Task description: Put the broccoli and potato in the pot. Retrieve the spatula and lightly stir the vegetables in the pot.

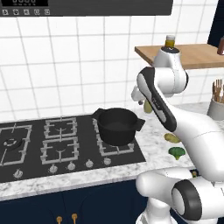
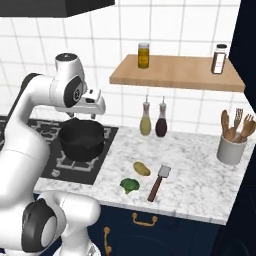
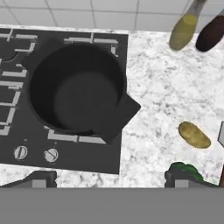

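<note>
Pot matt black, smooth inside. Potato yellowish-tan, smooth skin. Broccoli bumpy green. Counter speckled marble-look, polished. Spatula w/ wood-brown handle (blade grey, prob. metal). Shelf pale wood.

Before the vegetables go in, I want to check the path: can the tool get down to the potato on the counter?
Probably yes. The potato lies bare on the marble, apart from the broccoli and spatula, nothing over it. The open tool hovers beside the pot.
</note>
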